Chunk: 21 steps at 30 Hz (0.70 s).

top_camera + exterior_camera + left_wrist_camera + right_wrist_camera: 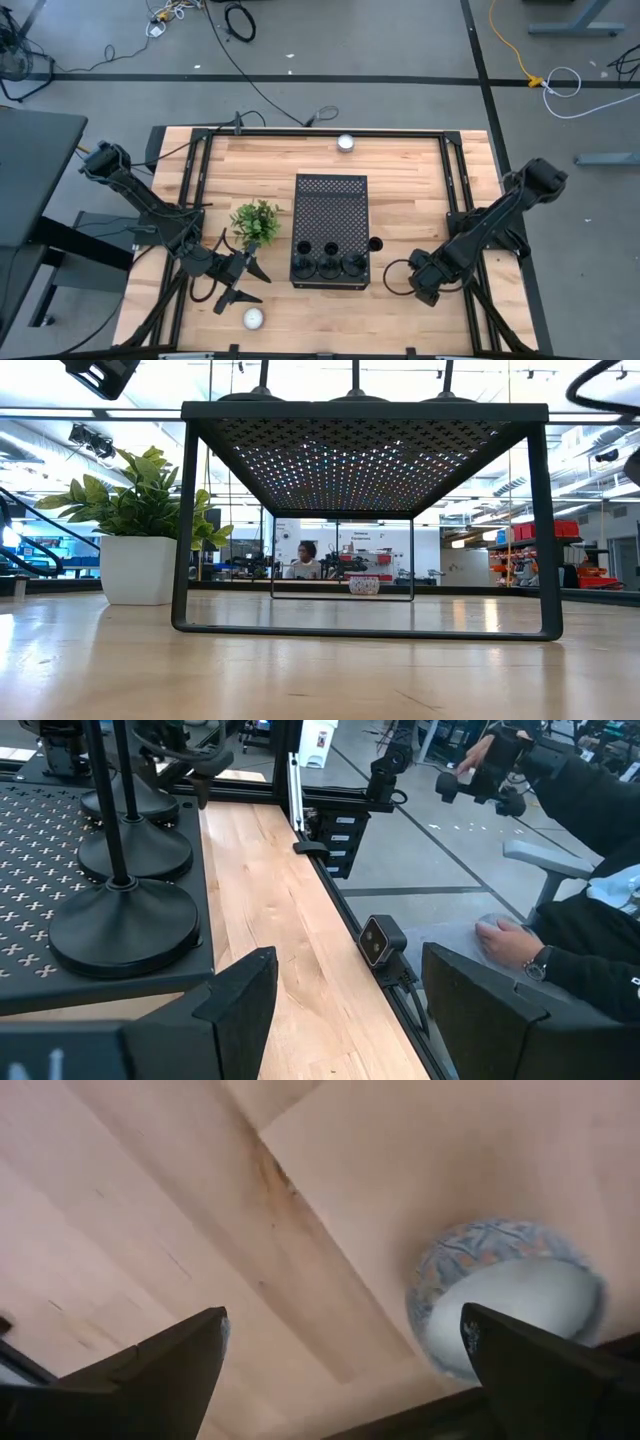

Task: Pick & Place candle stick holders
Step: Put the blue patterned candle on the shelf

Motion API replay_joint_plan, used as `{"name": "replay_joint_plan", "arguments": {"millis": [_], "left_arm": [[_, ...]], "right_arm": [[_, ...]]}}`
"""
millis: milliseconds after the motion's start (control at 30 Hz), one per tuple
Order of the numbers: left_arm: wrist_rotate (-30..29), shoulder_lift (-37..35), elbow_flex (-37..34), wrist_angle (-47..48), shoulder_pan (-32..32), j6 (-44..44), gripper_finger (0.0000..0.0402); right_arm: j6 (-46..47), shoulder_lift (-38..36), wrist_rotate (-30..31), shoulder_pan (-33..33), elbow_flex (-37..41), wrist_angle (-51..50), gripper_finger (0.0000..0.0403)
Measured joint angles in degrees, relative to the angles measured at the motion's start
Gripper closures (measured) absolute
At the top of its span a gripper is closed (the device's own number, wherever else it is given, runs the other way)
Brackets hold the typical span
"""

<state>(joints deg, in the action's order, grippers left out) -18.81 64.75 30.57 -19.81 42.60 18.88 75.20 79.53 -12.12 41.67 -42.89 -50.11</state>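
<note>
Three black candle stick holders (327,264) stand upright on their round bases in a row along the near edge of the black perforated box (330,215). The left wrist view shows those bases (125,925) on the box top. My left gripper (240,280) is open near the box's near-left corner, pointing about level toward the table's right side, with nothing between its fingers (350,1020). My right gripper (425,282) is open and points down over the bare wood right of the box (340,1380).
A potted plant (256,222) stands left of the box. White candles lie at the far edge (346,142) and near edge (254,318); another, patterned-rimmed (510,1295), sits under my right gripper. A small dark round thing (376,244) is by the box's right side. A person's hand (510,935) shows beyond the table.
</note>
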Motion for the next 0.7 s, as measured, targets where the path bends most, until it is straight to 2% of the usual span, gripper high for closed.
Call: {"name": "replay_joint_plan", "arguments": {"millis": [267, 500, 700], "left_arm": [[-0.01, -0.01, 0.0, 0.0, -0.01, -0.01, 0.0154], [0.0, 0.0, 0.0, 0.0, 0.01, 0.01, 0.0154], [-0.01, 0.0, 0.0, 0.0, -0.01, -0.01, 0.0154]], "right_arm": [[4.15, -6.17, 9.77, 0.05, 0.0, -6.83, 0.0005], [7.01, -7.32, 10.11, 0.05, 0.06, -11.58, 0.0005], [8.35, -7.32, 10.06, 0.15, 1.66, -11.33, 0.0005]]}}
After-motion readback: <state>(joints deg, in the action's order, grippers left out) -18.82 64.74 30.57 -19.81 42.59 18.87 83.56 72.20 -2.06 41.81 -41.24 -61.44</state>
